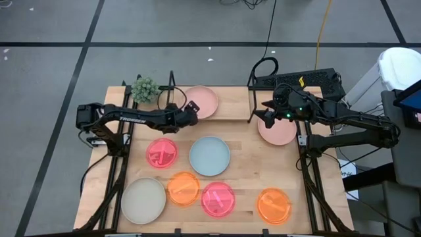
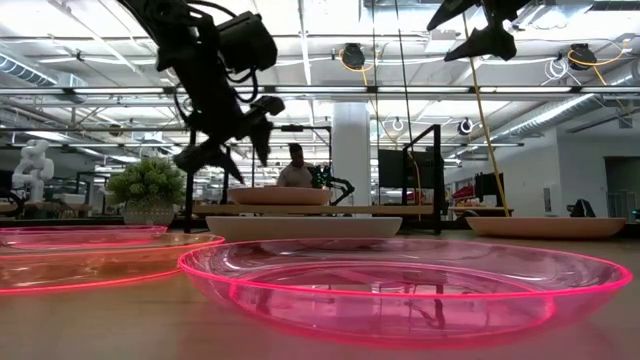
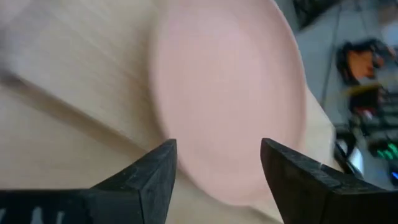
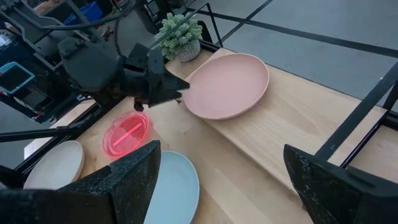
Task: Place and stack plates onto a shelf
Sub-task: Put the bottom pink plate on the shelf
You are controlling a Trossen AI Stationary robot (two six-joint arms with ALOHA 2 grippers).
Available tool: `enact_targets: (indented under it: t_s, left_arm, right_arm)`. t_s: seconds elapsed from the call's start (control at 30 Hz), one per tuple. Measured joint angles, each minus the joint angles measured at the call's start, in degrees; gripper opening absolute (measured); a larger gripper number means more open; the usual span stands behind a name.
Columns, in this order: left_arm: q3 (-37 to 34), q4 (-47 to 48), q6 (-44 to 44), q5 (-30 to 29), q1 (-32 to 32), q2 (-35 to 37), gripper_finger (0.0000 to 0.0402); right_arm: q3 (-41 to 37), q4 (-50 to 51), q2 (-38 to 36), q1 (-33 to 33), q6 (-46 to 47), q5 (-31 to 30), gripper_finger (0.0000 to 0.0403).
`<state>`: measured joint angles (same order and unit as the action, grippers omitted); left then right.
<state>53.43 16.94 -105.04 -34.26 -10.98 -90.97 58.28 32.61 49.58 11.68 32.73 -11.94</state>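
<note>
A pale pink plate [image 1: 202, 101] lies flat on the shelf's wood board [image 1: 231, 109], at the shelf's left end. My left gripper [image 1: 189, 109] hovers open just off that plate's near-left rim and touches nothing; the plate [image 3: 230, 93] shows beyond its fingers. The low view shows the fingers [image 2: 235, 140] above the plate [image 2: 280, 196]. My right gripper [image 4: 222, 152] stands open and high over a second pale pink plate [image 1: 281, 133], which lies on the table by the shelf's right end.
Several plates lie on the table in front of the shelf: neon pink [image 1: 162, 153], light blue [image 1: 209, 156], orange [image 1: 183, 187], neon pink [image 1: 218, 199], orange [image 1: 273, 205], cream [image 1: 143, 201]. A small potted plant [image 1: 145, 89] stands left of the shelf's black wire frame [image 1: 172, 89].
</note>
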Motion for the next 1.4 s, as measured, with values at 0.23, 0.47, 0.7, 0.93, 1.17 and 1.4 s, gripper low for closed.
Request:
enact_targets:
  t_s: [0.23,0.47,0.7,0.93,1.17,1.4]
  left_arm:
    - [0.0,-8.5,9.1,4.7,1.6,0.1,0.0236]
    - [0.0,-23.2,28.3,7.4,2.1,0.1,0.0214]
    - [1.2,-28.6,39.3,12.2,1.6,0.2,0.0144]
    - [12.2,-22.1,53.5,14.8,0.4,0.2,0.0082]
    - [21.5,-9.2,58.7,18.1,-3.7,-5.3,0.0076]
    - [26.8,-8.8,62.2,26.0,-6.1,-16.8,0.0076]
  right_arm:
    - [0.0,0.8,0.0,0.0,0.0,0.0,0.0320]
    - [0.0,0.8,0.0,0.0,-0.9,0.1,0.0320]
    - [0.0,0.8,0.0,0.0,-0.9,0.1,0.0320]
    - [0.0,3.1,-1.1,0.0,-0.7,0.2,0.0320]
    - [0.0,3.3,-2.2,0.0,-1.6,0.0,0.0320]
    - [0.0,3.1,-2.0,0.4,-2.0,-0.1,0.0320]
